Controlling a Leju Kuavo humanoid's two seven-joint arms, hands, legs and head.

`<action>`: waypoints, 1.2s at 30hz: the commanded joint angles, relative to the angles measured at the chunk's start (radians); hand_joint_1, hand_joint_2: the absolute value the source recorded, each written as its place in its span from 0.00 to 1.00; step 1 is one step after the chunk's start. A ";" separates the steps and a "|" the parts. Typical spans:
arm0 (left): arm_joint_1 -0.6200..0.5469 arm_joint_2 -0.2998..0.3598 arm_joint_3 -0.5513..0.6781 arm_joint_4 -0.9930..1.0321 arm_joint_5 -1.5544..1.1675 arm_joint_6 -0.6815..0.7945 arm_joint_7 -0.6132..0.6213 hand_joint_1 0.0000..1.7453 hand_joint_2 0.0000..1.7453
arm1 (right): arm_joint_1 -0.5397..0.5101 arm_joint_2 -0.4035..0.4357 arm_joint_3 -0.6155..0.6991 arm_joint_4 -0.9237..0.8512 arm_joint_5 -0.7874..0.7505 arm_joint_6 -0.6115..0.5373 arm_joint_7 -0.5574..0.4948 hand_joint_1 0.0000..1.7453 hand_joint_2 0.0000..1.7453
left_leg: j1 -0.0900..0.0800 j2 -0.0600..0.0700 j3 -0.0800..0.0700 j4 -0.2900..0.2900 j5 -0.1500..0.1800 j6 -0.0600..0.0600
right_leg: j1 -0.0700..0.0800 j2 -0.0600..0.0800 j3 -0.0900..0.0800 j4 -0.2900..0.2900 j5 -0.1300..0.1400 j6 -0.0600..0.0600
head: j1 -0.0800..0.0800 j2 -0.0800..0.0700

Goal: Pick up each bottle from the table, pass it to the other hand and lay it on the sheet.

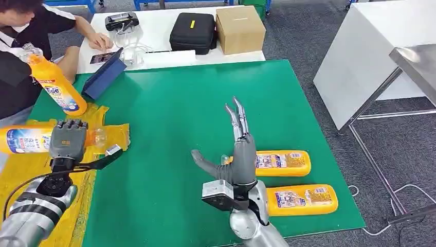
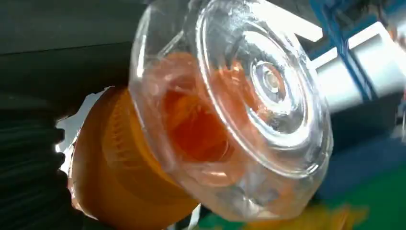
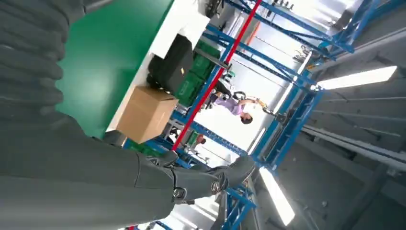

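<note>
Above the yellow sheet (image 1: pixel 31 170) at the left, my left hand (image 1: pixel 67 138) grips an orange bottle (image 1: pixel 23 140) that is level, its clear cap (image 1: pixel 97 137) pointing toward the green mat (image 1: pixel 175 103). The left wrist view shows that clear cap (image 2: pixel 258 96) and the orange bottle neck (image 2: pixel 110 167) close up. My right hand (image 1: pixel 239 149) is open over the mat, fingers spread and pointing away from me, holding nothing. Just right of it lie two more orange bottles, one (image 1: pixel 283 163) farther and one (image 1: pixel 307 199) nearer. The right hand (image 3: pixel 72 158) shows grey in its wrist view.
A person is at the far left, and another orange bottle (image 1: pixel 56 85) stands upright at the sheet's far end. A blue tablet case (image 1: pixel 105 74) leans at the mat's far left corner. A black case (image 1: pixel 193 32) and a cardboard box (image 1: pixel 239 28) sit on the white table behind. A metal table (image 1: pixel 416 62) stands right.
</note>
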 commanded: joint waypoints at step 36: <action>0.429 -0.383 0.397 -0.765 1.186 -0.243 -0.810 0.00 1.00 | 0.006 -0.159 -0.064 -0.010 0.258 0.208 0.196 0.00 1.00 | 0.001 -0.005 0.004 0.003 -0.004 0.001 | 0.000 -0.003 0.007 -0.002 -0.003 0.000 | 0.000 0.000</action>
